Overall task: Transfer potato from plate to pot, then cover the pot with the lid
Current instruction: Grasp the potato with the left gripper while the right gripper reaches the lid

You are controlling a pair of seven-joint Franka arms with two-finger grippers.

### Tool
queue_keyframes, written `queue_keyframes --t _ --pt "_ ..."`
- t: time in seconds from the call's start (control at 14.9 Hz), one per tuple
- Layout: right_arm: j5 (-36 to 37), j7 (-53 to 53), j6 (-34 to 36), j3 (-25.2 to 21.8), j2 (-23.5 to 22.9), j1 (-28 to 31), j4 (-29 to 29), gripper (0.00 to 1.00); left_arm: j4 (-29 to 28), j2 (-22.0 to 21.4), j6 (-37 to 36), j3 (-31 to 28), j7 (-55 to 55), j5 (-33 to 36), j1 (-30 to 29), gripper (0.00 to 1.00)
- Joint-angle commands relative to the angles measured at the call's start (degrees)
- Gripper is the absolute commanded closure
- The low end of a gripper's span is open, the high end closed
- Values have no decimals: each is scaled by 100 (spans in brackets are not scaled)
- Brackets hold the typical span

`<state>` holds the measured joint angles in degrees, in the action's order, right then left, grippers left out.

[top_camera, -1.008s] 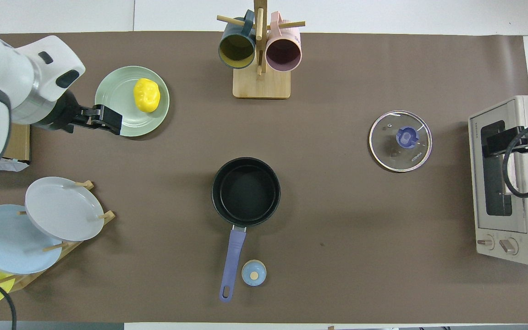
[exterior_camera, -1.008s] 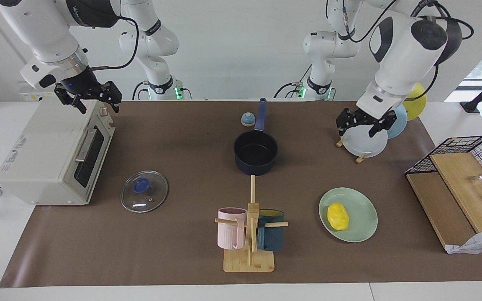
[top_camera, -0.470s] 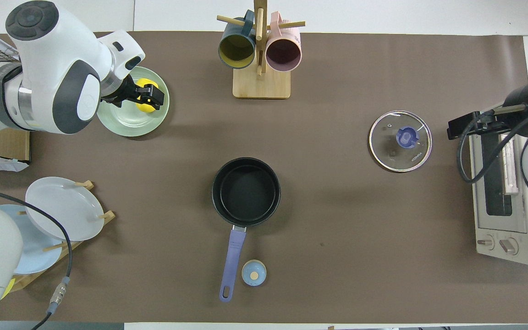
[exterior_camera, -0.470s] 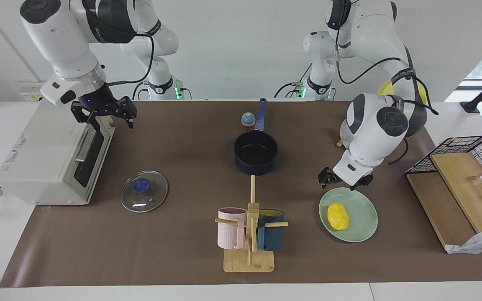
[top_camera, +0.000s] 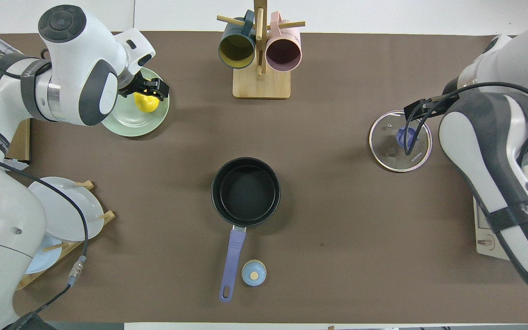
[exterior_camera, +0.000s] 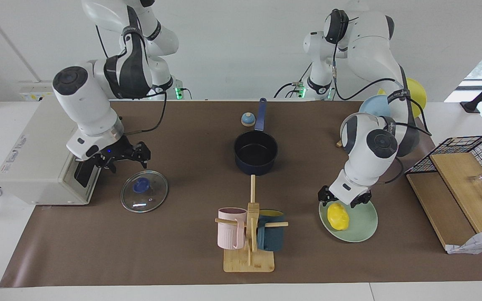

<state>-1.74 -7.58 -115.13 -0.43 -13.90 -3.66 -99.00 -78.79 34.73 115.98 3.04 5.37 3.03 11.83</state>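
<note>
The yellow potato (exterior_camera: 337, 216) lies on the mint-green plate (exterior_camera: 363, 219) toward the left arm's end of the table. My left gripper (exterior_camera: 344, 202) is open and hangs just over the potato, its fingers spread above the potato's top; it also shows in the overhead view (top_camera: 153, 88) over the potato (top_camera: 146, 103) and plate (top_camera: 129, 123). The navy pot (exterior_camera: 255, 152) stands empty mid-table, its handle toward the robots. The glass lid (exterior_camera: 149, 196) lies flat beside the toaster oven. My right gripper (exterior_camera: 127, 160) is open, over the lid.
A toaster oven (exterior_camera: 40, 154) stands at the right arm's end. A mug tree (exterior_camera: 249, 234) with a pink and a teal mug stands farther from the robots than the pot. A small bell (exterior_camera: 247, 119) sits beside the pot's handle. A wire basket (exterior_camera: 462, 146) with wooden boards stands beside the plate.
My left gripper came down to just over the potato. My right gripper moved off the toaster oven and down over the lid.
</note>
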Motion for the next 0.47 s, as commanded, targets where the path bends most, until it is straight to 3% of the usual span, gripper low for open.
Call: queue_keyframes --t 0.0,0.4 --pt "-134 -419 -554 34 159 -90 -699 0 -190 7 373 -75 78 93 48 0" --pt "-125 -1086 -966 34 -218 -65 -814 0 -444 7 926 -101 262 110 -14 0"
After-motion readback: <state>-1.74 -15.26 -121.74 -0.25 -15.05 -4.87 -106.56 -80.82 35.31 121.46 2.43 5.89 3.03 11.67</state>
